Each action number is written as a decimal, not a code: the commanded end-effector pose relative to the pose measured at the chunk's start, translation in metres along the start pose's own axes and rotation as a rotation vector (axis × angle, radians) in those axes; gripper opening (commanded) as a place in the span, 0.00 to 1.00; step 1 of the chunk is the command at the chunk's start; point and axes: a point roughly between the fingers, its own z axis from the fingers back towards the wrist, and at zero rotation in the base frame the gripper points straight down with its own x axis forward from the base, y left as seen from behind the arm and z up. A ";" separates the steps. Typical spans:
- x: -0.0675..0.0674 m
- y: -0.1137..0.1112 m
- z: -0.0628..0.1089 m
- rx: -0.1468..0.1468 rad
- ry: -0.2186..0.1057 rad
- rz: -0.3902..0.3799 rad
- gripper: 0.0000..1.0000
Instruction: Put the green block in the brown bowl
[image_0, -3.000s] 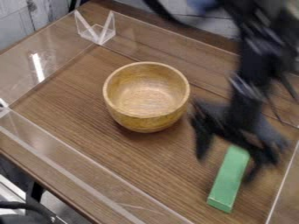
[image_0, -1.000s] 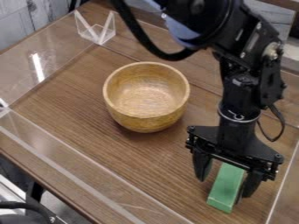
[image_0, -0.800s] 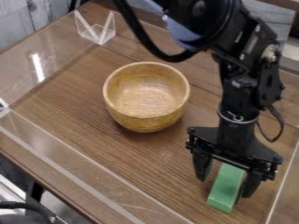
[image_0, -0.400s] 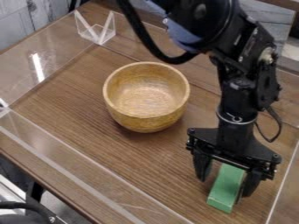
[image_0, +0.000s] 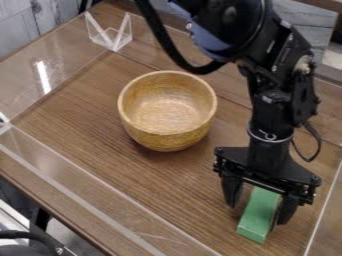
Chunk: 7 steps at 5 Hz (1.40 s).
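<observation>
The black gripper (image_0: 265, 200) stood with its jaws spread wide, pointing straight down, one dark finger on each long side of the long, flat, bright green rectangular block (image_0: 259, 217), which lay flat on the dark wood-grain tabletop (image_0: 94, 130) directly beneath them. The fingers straddled the far half of the bar and nothing was clamped; whether their tips already touched the wood could not be told. The near end of the bar stuck out below the jaws toward the camera.

Up and to the left of the jaws, well apart from them, sat the round, light brown wooden bowl (image_0: 167, 110), thick-walled, its hollow empty.

The risks from here looked plain enough. Because the grip appeared to fall off the bar's middle, the longer free end could sag or swing once lifted. A bar about as long as the bowl is wide could also catch on the thick rim and bridge it instead of dropping in. If the fingers closed while too high, they might merely skim the thin block.

Above the jaws, the black arm (image_0: 274, 90) rose nearly vertical from the wrist, then bent back toward the top of the frame. A clear plastic wall (image_0: 54, 165) edged the table on the far left.
</observation>
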 end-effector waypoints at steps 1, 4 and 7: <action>0.009 -0.002 0.009 -0.023 -0.037 0.010 1.00; 0.012 0.000 -0.001 -0.036 -0.038 0.019 0.00; 0.002 0.002 0.028 -0.049 0.022 0.021 0.00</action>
